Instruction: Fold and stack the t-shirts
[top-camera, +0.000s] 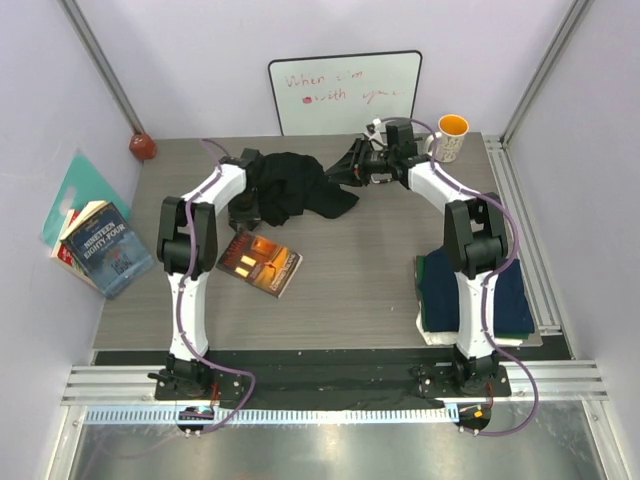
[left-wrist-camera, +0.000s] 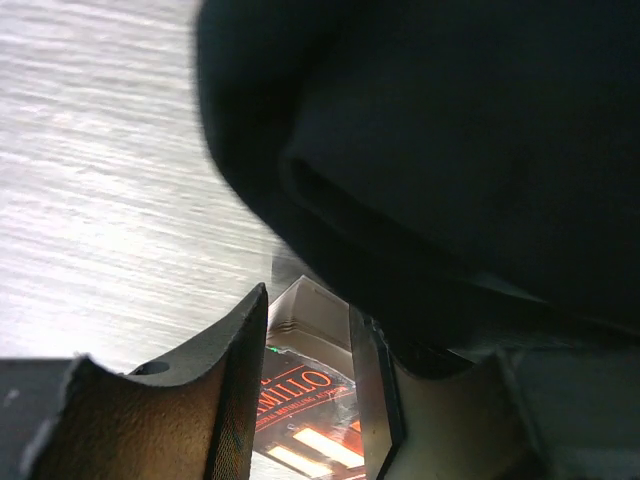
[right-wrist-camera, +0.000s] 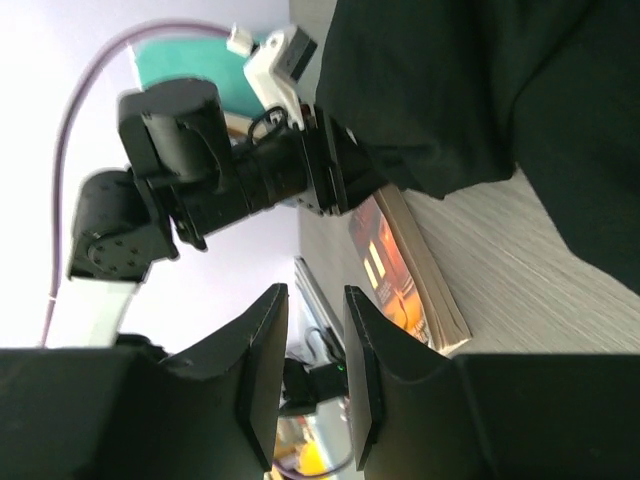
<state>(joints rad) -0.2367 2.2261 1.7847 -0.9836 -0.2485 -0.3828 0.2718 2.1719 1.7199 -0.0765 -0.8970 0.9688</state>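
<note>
A black t-shirt (top-camera: 292, 186) lies crumpled at the back middle of the table. My left gripper (top-camera: 246, 220) hangs at its left edge, pointing down. In the left wrist view that gripper (left-wrist-camera: 308, 305) is open; black cloth (left-wrist-camera: 450, 150) drapes over its right finger (left-wrist-camera: 372, 385), with none between the jaws. My right gripper (top-camera: 338, 172) reaches in from the right, close to the shirt's right edge. It is open and empty (right-wrist-camera: 315, 292), and the shirt (right-wrist-camera: 470, 90) fills that view's upper right. Folded navy, green and white t-shirts (top-camera: 520, 300) are stacked at the near right, under the right arm.
A book with an orange-and-dark cover (top-camera: 260, 261) lies just in front of the left gripper, and it also shows between that gripper's fingers (left-wrist-camera: 300, 400). A mug (top-camera: 452, 137) and a whiteboard (top-camera: 345, 92) stand at the back. More books (top-camera: 100, 245) lean left of the table.
</note>
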